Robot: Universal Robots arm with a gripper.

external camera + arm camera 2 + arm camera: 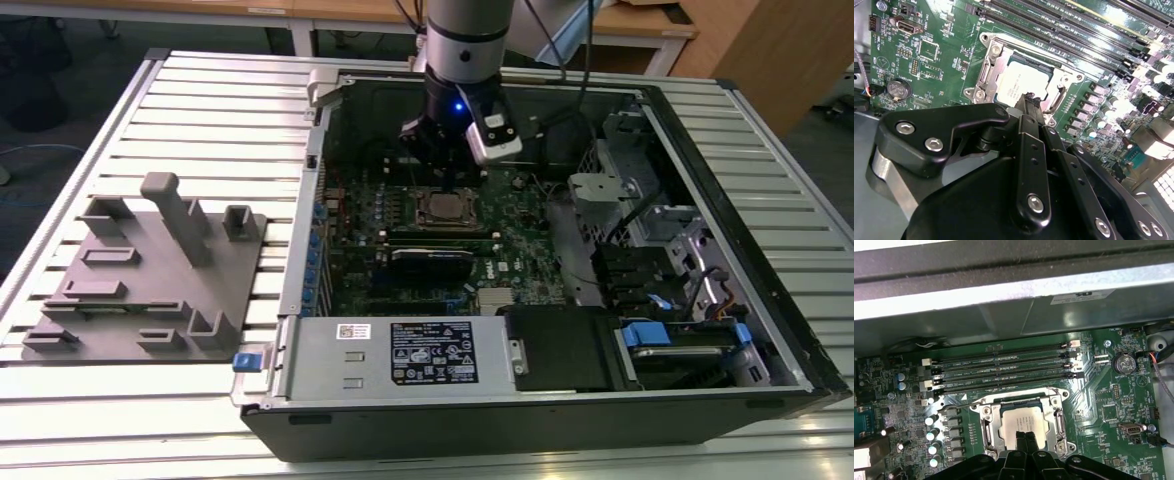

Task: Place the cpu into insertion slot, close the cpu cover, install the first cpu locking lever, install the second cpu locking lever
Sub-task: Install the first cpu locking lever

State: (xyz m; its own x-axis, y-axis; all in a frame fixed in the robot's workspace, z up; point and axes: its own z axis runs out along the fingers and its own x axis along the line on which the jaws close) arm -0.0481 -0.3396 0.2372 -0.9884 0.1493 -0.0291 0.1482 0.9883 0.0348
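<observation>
Looks like we're on the cover step: cpu (1022,421) sits in the slot (985,411), cover (1021,398) seemingly down, jaws pinched shut and empty over its edge, so gentle pressure only.

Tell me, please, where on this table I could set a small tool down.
The slatted table is bare beyond the grey fixture, on the exterior view's left, and along the front strip before the computer case. Inside the case it is crowded: the gripper hangs right over the chip.
</observation>
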